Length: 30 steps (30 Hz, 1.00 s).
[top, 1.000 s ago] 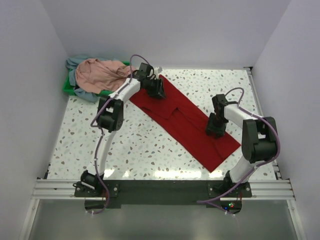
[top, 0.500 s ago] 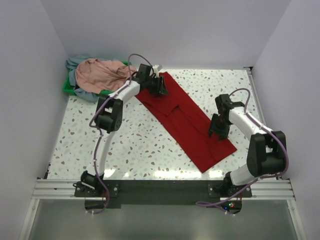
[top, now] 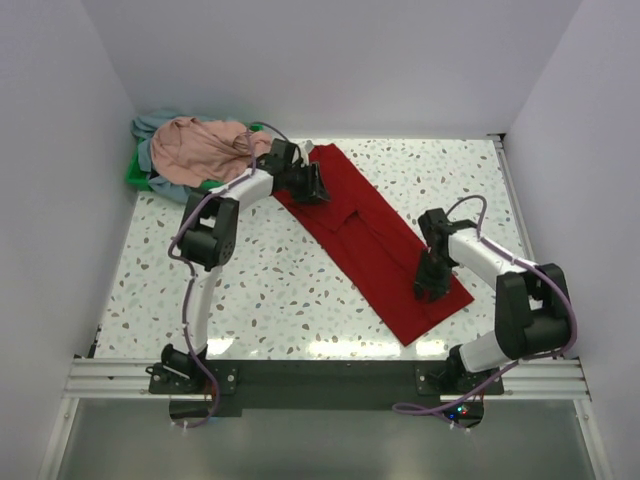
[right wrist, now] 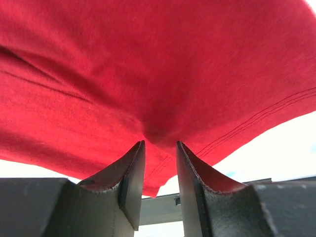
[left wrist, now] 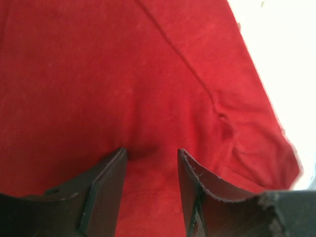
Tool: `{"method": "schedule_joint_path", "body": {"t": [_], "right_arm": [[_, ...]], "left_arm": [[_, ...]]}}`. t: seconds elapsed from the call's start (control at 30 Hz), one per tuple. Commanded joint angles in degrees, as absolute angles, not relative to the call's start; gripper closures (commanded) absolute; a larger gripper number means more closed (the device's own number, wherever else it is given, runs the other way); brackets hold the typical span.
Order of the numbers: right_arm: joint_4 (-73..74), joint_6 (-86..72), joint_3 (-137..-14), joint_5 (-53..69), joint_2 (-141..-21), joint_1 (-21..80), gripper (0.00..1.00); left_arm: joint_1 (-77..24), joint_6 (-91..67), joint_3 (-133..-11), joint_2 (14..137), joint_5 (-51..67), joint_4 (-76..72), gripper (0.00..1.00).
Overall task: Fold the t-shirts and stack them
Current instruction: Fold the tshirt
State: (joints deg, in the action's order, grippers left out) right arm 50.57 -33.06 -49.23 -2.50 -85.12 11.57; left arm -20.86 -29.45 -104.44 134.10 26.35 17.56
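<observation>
The right gripper (right wrist: 160, 145) has its fingers (right wrist: 132, 168) drawn narrow around a pucker of the red t-shirt (top: 370, 235) close to its hem, apparently pinching that near end to straighten the shirt. The left gripper (left wrist: 150, 154) presses parted tips into the shirt's far end, clasping nothing, probably to pin it. The shirt lies as a long diagonal strip on the table (top: 280, 290). The pink t-shirt (top: 200, 145) and grey-blue t-shirt (top: 150, 125) wait heaped on the green tray (top: 133, 177).
</observation>
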Motion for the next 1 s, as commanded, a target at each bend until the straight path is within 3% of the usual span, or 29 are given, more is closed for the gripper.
{"method": "schedule_joint_path", "body": {"t": [0.0, 0.67, 0.97], "right_arm": [[48.69, -36.47, -48.52, -4.39, -86.04, 14.92, 0.65], [37.98, -47.72, -44.74, 4.82, -94.04, 36.98, 0.68], [33.13, -54.31, -54.13, 7.65, -105.89, 51.74, 0.69]], "left_arm": [[-19.78, -30.15, -103.54, 136.49, 26.63, 17.14, 0.49], [-18.81, -20.13, -117.06, 148.53, 30.14, 15.73, 0.48], [-17.67, -20.31, -118.03, 150.2, 32.17, 12.66, 0.47]]}}
